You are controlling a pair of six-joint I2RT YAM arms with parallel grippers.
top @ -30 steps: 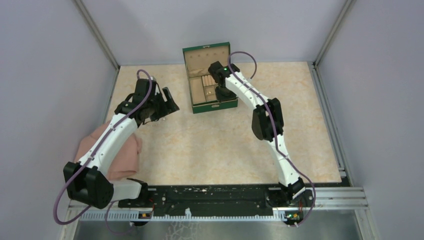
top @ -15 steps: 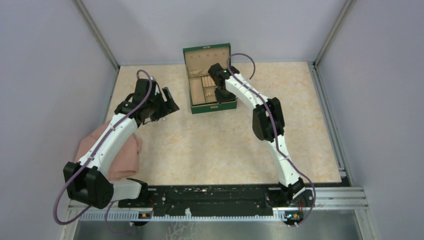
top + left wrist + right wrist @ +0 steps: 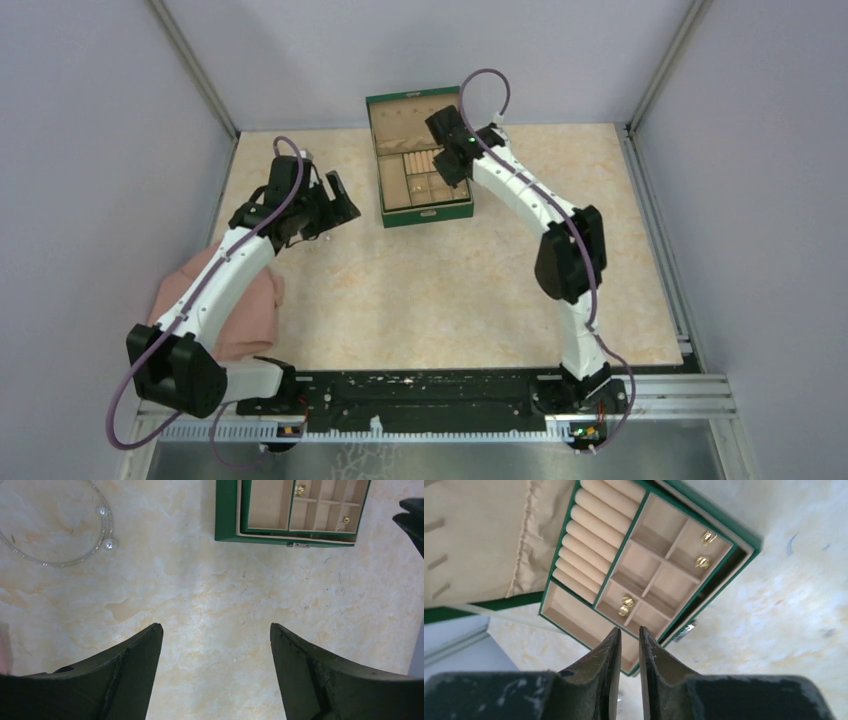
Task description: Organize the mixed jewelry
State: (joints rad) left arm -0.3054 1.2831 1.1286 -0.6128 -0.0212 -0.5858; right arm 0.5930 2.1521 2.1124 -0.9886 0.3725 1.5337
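Observation:
The green box (image 3: pixel 420 172) stands open at the back of the table, with beige compartments. In the right wrist view gold pieces lie in its small compartments: two (image 3: pixel 705 549) in one and two (image 3: pixel 625 605) in another. My right gripper (image 3: pixel 629 630) hovers above the box's near corner, jaws almost together with nothing between them; it also shows in the top view (image 3: pixel 452 170). My left gripper (image 3: pixel 216 629) is wide open and empty above bare table, left of the box (image 3: pixel 292 511). A thin silvery chain loop with two pearls (image 3: pixel 106 528) lies on the table, ahead and left of it.
A pink cloth (image 3: pixel 228 300) lies under the left arm at the table's left edge. The box's raised lid (image 3: pixel 474 535) has a beige pocket, and ring rolls (image 3: pixel 594 535) fill one section. Grey walls close in on three sides.
My right arm has risen out of the box. The left arm has barely moved.

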